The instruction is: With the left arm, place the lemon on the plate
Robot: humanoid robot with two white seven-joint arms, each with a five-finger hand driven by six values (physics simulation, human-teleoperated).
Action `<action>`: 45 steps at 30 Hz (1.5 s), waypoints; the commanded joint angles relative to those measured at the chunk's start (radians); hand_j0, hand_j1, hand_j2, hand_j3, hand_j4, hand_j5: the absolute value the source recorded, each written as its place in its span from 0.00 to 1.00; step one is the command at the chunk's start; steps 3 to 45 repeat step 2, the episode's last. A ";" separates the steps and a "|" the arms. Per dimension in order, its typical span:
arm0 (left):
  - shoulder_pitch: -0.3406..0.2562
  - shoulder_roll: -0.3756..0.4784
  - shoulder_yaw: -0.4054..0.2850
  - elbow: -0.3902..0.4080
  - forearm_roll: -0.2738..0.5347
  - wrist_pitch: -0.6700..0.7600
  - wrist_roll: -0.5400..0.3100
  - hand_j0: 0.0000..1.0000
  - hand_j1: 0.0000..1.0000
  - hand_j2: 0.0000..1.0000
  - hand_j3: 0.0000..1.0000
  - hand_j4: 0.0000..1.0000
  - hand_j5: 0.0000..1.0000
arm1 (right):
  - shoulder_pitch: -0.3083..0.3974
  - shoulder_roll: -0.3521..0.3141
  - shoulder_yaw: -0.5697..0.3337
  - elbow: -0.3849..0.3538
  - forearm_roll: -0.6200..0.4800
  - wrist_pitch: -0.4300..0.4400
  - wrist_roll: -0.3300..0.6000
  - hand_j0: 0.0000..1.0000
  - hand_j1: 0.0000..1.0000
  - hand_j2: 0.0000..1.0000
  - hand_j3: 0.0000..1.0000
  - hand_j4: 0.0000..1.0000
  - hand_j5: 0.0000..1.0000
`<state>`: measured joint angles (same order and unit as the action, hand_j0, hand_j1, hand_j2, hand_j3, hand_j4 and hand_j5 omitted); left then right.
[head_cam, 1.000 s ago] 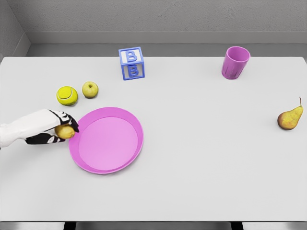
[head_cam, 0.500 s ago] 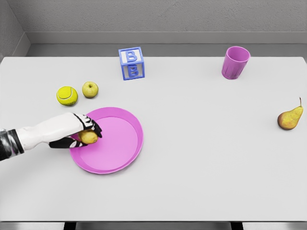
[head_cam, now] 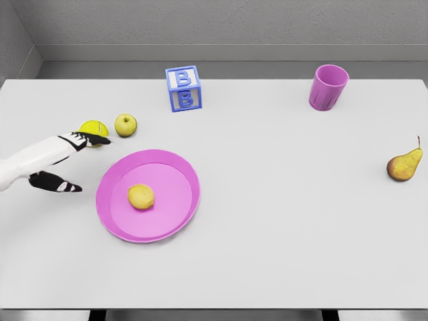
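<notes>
The lemon (head_cam: 141, 196) lies on the pink plate (head_cam: 180, 170), left of its middle. The left hand (head_cam: 61, 160) hangs beside the plate, fingers spread, empty. The lemon looks light, firm, rollable; grip around its middle.

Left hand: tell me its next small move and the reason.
Probably draw the left hand back toward the table's left edge. The lemon lies free on the pink plate, and the open fingers hold nothing while they partly cover the tennis ball.
</notes>
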<state>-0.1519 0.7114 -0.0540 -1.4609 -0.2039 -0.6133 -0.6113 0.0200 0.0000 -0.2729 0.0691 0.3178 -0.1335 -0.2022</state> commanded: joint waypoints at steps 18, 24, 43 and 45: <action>0.000 0.008 0.017 0.063 0.021 0.002 0.000 1.00 1.00 1.00 1.00 1.00 1.00 | 0.002 0.000 0.000 0.000 0.000 0.000 0.001 1.00 1.00 1.00 1.00 1.00 1.00; 0.000 0.008 0.017 0.063 0.021 0.002 0.000 1.00 1.00 1.00 1.00 1.00 1.00 | 0.002 0.000 0.000 0.000 0.000 0.000 0.001 1.00 1.00 1.00 1.00 1.00 1.00; 0.000 0.008 0.017 0.063 0.021 0.002 0.000 1.00 1.00 1.00 1.00 1.00 1.00 | 0.002 0.000 0.000 0.000 0.000 0.000 0.001 1.00 1.00 1.00 1.00 1.00 1.00; 0.000 0.008 0.017 0.063 0.021 0.002 0.000 1.00 1.00 1.00 1.00 1.00 1.00 | 0.002 0.000 0.000 0.000 0.000 0.000 0.001 1.00 1.00 1.00 1.00 1.00 1.00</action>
